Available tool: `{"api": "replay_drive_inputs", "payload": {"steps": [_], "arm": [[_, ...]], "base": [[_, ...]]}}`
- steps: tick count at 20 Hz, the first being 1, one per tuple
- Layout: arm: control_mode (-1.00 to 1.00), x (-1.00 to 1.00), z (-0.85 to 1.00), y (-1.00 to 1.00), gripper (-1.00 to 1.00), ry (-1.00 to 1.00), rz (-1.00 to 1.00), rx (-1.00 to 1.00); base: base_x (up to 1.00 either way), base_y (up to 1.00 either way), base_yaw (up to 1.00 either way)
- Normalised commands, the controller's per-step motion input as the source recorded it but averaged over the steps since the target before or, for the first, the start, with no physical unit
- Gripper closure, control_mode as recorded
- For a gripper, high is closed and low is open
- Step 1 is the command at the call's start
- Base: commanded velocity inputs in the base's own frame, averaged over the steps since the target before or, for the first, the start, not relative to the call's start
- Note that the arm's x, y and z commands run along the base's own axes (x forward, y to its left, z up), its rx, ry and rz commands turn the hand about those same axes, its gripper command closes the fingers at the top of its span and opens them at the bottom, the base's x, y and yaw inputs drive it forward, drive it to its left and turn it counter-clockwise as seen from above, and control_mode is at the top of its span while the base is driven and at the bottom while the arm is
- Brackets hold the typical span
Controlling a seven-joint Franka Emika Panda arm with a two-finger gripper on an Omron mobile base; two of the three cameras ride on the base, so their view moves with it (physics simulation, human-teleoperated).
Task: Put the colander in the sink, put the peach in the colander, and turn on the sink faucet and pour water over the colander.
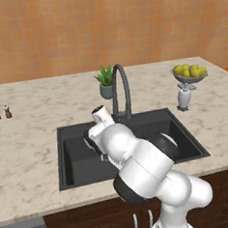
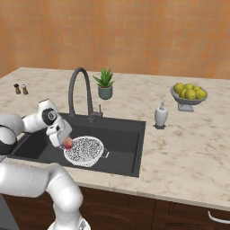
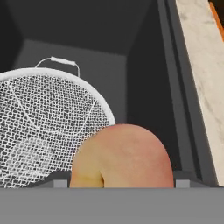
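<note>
The arm bends low over the sink [image 2: 130, 148], its hand tilted downward at the basin's left part. The fingers [image 2: 66, 143] are closed on the peach [image 2: 68, 143], holding it just above the left rim of the colander [image 2: 84, 152]. The colander rests on the sink floor. In the hand view the peach [image 3: 122, 157] sits between the fingertips, beside the colander [image 3: 43, 127]. The faucet [image 2: 80, 92] stands behind the basin on the table [image 2: 188, 148].

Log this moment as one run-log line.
stage: peach transport | gripper: shut on peach | colander: in sink | peach: beside colander rim, not inside
</note>
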Motion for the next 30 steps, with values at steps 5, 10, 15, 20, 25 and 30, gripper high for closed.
{"api": "replay_drive_inputs", "payload": {"steps": [5,10,15,20,25,30], "arm": [[-1.0,0.24,-0.37,-0.07,1.0,0.0,0.0,-0.03],[-1.0,0.21,-0.28,-0.01,1.0,-0.01,0.0,-0.03],[-1.0,0.15,-0.24,-0.11,1.0,-0.01,0.0,-0.02],[-1.0,0.2,-0.25,-0.1,1.0,0.0,0.0,-0.01],[-1.0,0.11,-0.24,-0.06,1.0,0.0,0.0,-0.01],[-1.0,0.07,-0.14,0.0,-1.0,0.0,0.0,-0.01]], "base": [[0.0,0.0,0.0],[0.0,0.0,0.0],[0.0,0.0,0.0],[0.0,0.0,0.0],[0.0,0.0,0.0],[0.0,0.0,0.0]]}}
